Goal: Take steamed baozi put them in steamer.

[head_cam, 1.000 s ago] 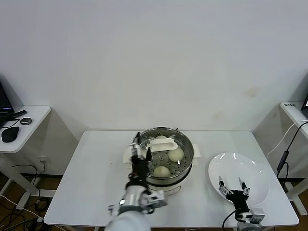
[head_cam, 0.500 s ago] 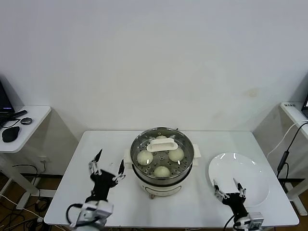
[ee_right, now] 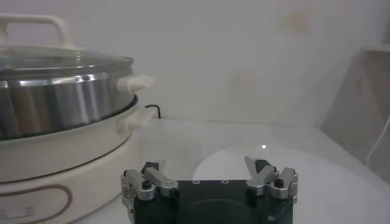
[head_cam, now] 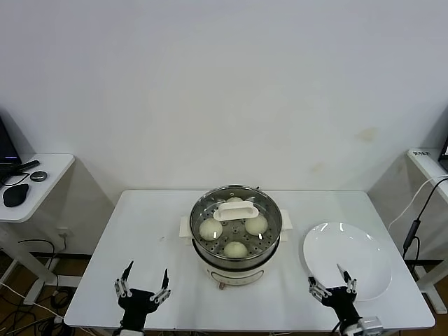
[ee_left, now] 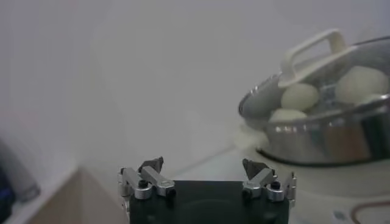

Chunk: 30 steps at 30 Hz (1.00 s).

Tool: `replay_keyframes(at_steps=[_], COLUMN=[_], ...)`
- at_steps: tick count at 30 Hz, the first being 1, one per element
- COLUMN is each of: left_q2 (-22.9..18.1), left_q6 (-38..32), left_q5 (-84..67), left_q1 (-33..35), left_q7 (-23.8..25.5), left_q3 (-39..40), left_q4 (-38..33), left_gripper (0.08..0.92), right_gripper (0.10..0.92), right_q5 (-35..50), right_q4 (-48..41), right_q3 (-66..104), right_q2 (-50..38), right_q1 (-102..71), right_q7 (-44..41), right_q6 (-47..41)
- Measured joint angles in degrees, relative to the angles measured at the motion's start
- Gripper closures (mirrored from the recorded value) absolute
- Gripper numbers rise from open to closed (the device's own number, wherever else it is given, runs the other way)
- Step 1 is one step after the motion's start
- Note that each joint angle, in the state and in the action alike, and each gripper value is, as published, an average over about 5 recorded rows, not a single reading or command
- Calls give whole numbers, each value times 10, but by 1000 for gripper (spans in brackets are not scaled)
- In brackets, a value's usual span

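**Both hands at the front edge, buns in the pot**

Looking across the white desk (head_cam: 140,238), the biggest change is on the left. A second ago the left hand (head_cam: 143,288) stood right up against the steamer (head_cam: 236,234), by its near left rim; half a second ago it was out over the open desk; now it hovers at the front edge, well apart from the pot, fingers spread and holding nothing. The right hand (head_cam: 332,283) has risen a little and hovers at the front edge, just at the near rim of the white plate (head_cam: 357,252), also spread wide and empty.

The steamed baozi (head_cam: 235,248) have not moved: four pale buns lie on the perforated tray inside the steamer, under the glass lid (head_cam: 235,210) with its white handle. The steamer stands near the middle of the desk, toward the back.

There is bare desk to the left of the pot, between it and the left edge. On the right the plate fills most of the room between the steamer and the right edge. A side desk (head_cam: 31,185) with a mouse stands far left.
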Motion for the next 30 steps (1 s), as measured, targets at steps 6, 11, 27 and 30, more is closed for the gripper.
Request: replay_keyframes(at_steps=[6,11,27,30], left_q2=[-3,-5,-1,-1], left_q6=[-8,-12,-11,-10], left_q5=[-19,-33,-53,-54], left_q1=[26,36,68,72], left_q7=[-13,-17,-23,-21], left_q3=[2,0,2,2], left_q4=[-4,-7,-25,-28], left_gripper=[177,177,177,177], right_gripper=[203,203,203,203], right_q5=[-1,4,3,2], right_q4=[11,19,47,50], right_q3=[-4,-3,14,19], right_q2=[-3,-8,-10,-10], right_q1=[-6,-13,-27,-29], right_q7=[10,18,18,17], right_q6=[-5,-13,-40,-43])
